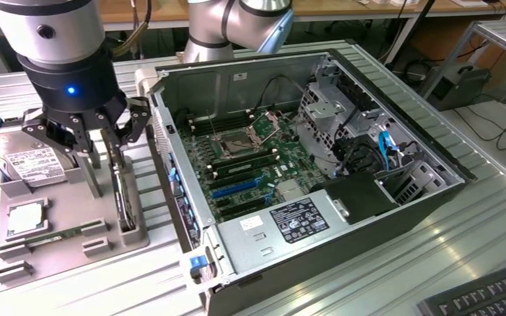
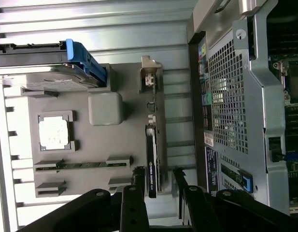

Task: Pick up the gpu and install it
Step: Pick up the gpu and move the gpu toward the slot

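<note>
landmark: grey parts holder, on the slatted metal table, at the exterior view's left
hard drive: silver with a white label, leaning in the holder's far-left corner, blue rail on its end
CPU: flat in a square pocket on the holder's left half, camera side of the drive
memory stick: narrow, green, on edge in a holder slot just beside the CPU pocket
tool: hangs right over the holder's right edge. Jaws part open, nothing gripped. In the wrist view the two fingers stand either side of the card, at the end away from its bracket
gpu: not picked up and not installed. It stands on edge in the slot along the holder's right edge, the side nearest the case. Dark board with a pale metal bracket at one end
PC case: open tower lying on its side, just beside the holder on the exterior view's right
motherboard: inside the case, CPU socket exposed
power supply: at the case's near corner
keyboard: well apart from the holder, at the exterior view's lower right
</note>
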You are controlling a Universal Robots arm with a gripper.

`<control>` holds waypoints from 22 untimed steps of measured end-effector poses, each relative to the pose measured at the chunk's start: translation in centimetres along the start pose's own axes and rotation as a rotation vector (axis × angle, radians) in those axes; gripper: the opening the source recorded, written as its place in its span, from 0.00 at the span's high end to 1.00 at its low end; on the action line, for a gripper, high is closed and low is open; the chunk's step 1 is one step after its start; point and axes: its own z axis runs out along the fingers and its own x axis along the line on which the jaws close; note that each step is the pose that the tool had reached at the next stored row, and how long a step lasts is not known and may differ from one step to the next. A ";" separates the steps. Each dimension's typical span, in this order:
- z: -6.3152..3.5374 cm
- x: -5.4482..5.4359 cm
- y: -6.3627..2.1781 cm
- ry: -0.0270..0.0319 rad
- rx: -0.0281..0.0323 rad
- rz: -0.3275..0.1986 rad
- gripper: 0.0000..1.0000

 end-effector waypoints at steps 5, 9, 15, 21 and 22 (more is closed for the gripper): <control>1.23 0.0 -0.01 0.0000 0.0001 0.000 0.64; 2.15 0.0 0.01 0.0000 0.0001 0.000 0.64; 3.37 0.0 -0.01 0.0000 -0.0002 0.000 0.64; 4.01 0.0 -0.04 0.0008 -0.0096 0.000 0.64; 4.08 0.0 -0.04 0.0011 -0.0131 0.000 0.64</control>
